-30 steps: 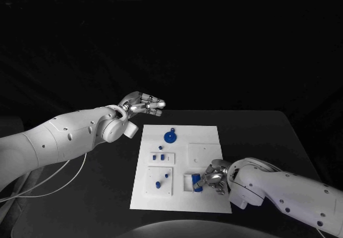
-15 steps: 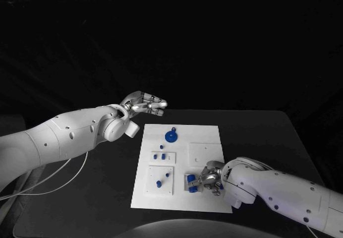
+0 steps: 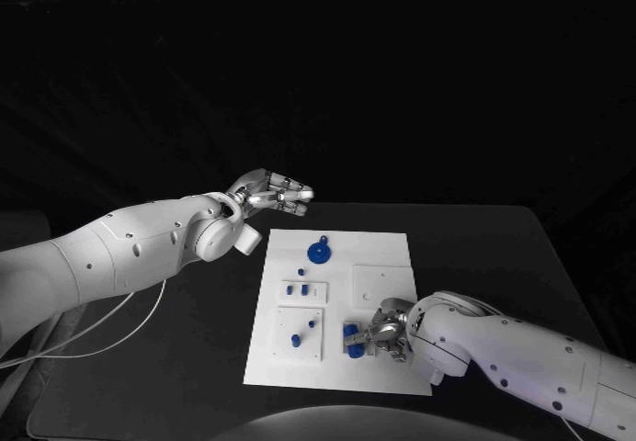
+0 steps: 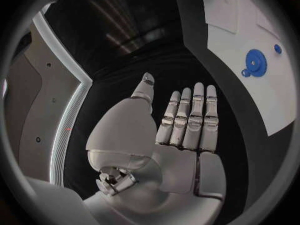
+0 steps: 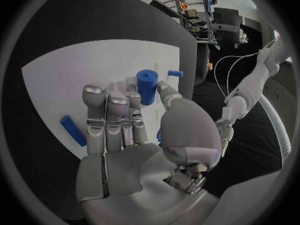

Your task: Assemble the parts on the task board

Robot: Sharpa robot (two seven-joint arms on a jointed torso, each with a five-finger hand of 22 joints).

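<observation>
Black desk [image 3: 530, 248] carrying the white rectangular task board [image 3: 378, 253]. We see the right robot hand [image 3: 381, 335] spread beside a small blue plastic cylinder [image 5: 147, 85], apparently holding nothing; left robot hand [image 3: 272, 193] open, empty. Presumably light, rigid, smooth: pinch its sides.

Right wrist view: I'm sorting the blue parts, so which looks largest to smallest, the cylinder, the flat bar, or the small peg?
1. Blue cylinder
2. Flat blue bar, nearly as large
3. Small blue peg; it lies farther off, so its true size is unsure.
</observation>
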